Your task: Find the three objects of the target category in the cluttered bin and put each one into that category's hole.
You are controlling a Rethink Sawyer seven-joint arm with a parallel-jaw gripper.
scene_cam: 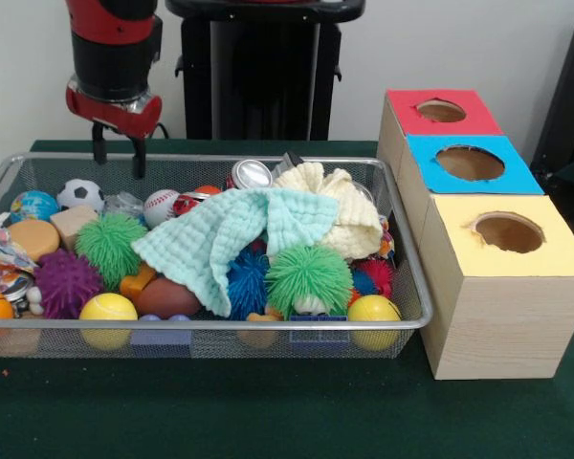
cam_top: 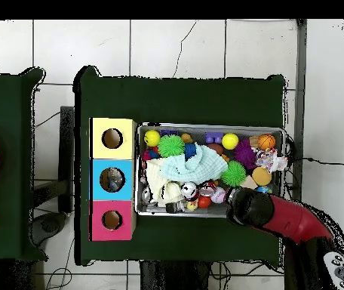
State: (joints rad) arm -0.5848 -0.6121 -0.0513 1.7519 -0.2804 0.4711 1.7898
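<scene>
The wire mesh bin [scene_cam: 220,327] is full of mixed toys. A mint cloth [scene_cam: 220,239] and a cream cloth [scene_cam: 335,206] lie over the middle. Two green spiky balls [scene_cam: 110,244] [scene_cam: 308,277], a purple spiky ball [scene_cam: 65,282], two yellow balls [scene_cam: 107,308] [scene_cam: 373,308], a soccer ball [scene_cam: 79,194], a baseball [scene_cam: 161,206] and a can [scene_cam: 251,174] show. My gripper [scene_cam: 118,155] is open and empty, above the bin's far left corner in the front view. In the overhead view the bin [cam_top: 209,126] shows, and my arm [cam_top: 281,217] hides the gripper.
Three boxes stand beside the bin, each with a round hole on top: red [scene_cam: 440,111], blue [scene_cam: 470,163] and yellow [scene_cam: 508,232]. They also show in the overhead view: yellow [cam_top: 112,138], blue [cam_top: 112,180], red [cam_top: 112,220]. The robot's pedestal [scene_cam: 263,76] stands behind the bin.
</scene>
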